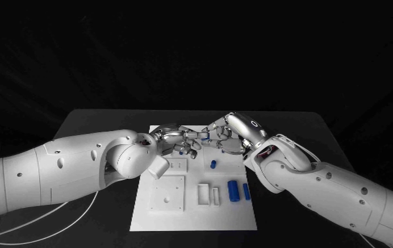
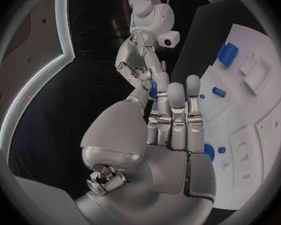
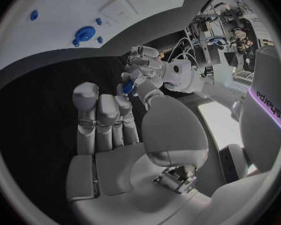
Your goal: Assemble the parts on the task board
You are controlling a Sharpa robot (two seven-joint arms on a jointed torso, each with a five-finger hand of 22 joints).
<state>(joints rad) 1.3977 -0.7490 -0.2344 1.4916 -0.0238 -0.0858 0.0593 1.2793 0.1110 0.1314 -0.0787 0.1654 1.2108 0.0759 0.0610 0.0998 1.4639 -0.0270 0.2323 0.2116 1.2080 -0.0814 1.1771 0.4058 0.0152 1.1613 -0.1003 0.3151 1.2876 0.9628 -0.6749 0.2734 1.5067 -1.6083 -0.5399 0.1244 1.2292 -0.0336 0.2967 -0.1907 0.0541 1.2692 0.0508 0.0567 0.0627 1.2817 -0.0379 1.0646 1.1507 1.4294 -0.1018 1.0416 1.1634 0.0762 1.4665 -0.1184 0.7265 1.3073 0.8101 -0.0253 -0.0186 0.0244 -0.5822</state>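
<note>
Over the far end of the white task board (image 1: 192, 208) my two hands meet fingertip to fingertip. A small blue part (image 1: 205, 138) sits between them, and both hands pinch it. In the left wrist view the blue part (image 2: 153, 89) lies between the thumb and fingers of my left hand (image 2: 168, 120), with my right hand (image 2: 135, 60) reaching onto it from the far side. In the right wrist view the blue part (image 3: 128, 88) is at the thumb tip of my right hand (image 3: 112, 130), touched by my left hand (image 3: 143, 62). My left hand (image 1: 174, 137) and right hand (image 1: 228, 133) hang above the board.
On the board lie a short blue peg (image 1: 213, 164) near the middle and two longer blue pegs (image 1: 233, 190) side by side at the right. White blocks and slotted plates (image 1: 168, 191) stand on its near left half. Black table lies on both sides of the board.
</note>
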